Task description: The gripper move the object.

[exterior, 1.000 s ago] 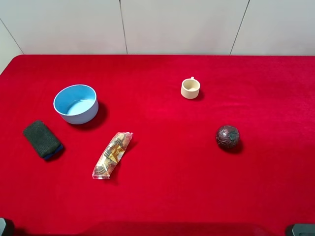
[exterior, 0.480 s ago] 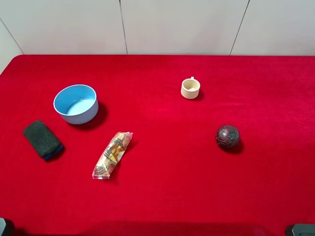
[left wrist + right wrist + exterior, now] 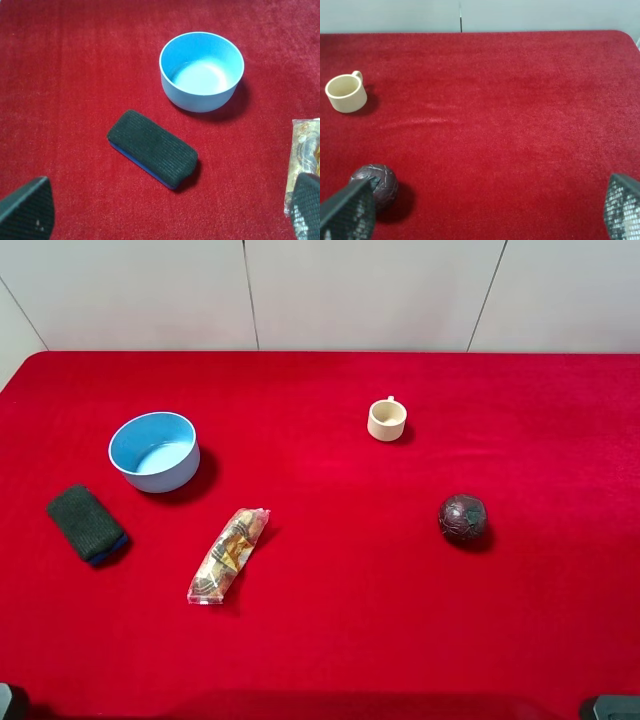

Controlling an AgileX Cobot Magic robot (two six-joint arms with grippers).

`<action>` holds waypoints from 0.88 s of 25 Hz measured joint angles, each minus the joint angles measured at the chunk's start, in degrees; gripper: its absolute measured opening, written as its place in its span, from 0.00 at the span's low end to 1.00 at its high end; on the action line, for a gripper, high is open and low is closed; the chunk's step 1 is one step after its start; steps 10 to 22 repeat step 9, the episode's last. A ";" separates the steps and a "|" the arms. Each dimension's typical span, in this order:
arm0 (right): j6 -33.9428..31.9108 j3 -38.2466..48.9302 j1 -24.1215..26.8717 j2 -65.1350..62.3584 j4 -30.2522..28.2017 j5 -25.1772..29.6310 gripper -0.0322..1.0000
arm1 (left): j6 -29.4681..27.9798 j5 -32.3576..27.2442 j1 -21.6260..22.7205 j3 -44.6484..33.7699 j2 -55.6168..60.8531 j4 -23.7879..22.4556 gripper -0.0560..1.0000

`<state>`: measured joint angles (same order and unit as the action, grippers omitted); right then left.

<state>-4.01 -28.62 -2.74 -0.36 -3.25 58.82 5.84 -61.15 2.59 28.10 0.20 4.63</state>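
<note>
Currently the light blue bowl [image 3: 154, 451] stands upright on the red worktop [image 3: 330, 600], toward its left edge and nearer the back edge than the front, with nothing inside it. Just in front of it, closer to the left edge, lies a dark sponge [image 3: 87, 524] with a blue underside, apart from the bowl. A clear snack packet [image 3: 228, 554] lies nearer the middle, in front of the bowl and not touching it. A small cream cup [image 3: 386, 420] sits upright toward the back, right of centre, and a dark ball [image 3: 462, 518] rests farther right and closer to the front, well apart from the cup.

Seen from its wrist camera, the left hand [image 3: 165, 212] hangs high in front of the sponge with its fingers [image 3: 27, 210] spread wide and nothing between them. Likewise the right hand [image 3: 480, 212] is spread wide and empty, one fingertip [image 3: 347, 210] near the ball.
</note>
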 joint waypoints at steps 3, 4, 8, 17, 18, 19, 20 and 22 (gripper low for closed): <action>0.00 0.00 0.00 0.00 0.00 0.00 0.70 | 0.00 0.00 0.00 0.00 0.00 0.00 0.93; 0.00 0.00 0.00 0.00 0.00 0.00 0.70 | 0.00 0.00 0.00 0.00 0.00 0.00 0.93; 0.00 0.00 0.00 0.00 0.00 0.00 0.70 | 0.00 0.00 0.00 0.00 0.00 0.00 0.93; 0.00 0.00 0.00 0.00 0.05 0.00 0.70 | 0.00 0.00 0.00 0.00 0.00 0.00 0.93; 0.00 0.00 0.00 0.00 0.05 0.00 0.70 | 0.00 0.00 0.00 0.00 0.00 0.00 0.93; 0.00 0.00 0.00 0.00 0.05 0.00 0.70 | 0.00 0.00 0.00 0.00 0.00 0.00 0.93; 0.00 0.00 0.00 0.00 0.05 0.00 0.70 | 0.00 0.00 0.00 0.00 0.00 0.00 0.93; 0.00 0.00 0.00 0.00 0.05 0.00 0.70 | 0.00 0.00 0.00 0.00 0.00 0.00 0.93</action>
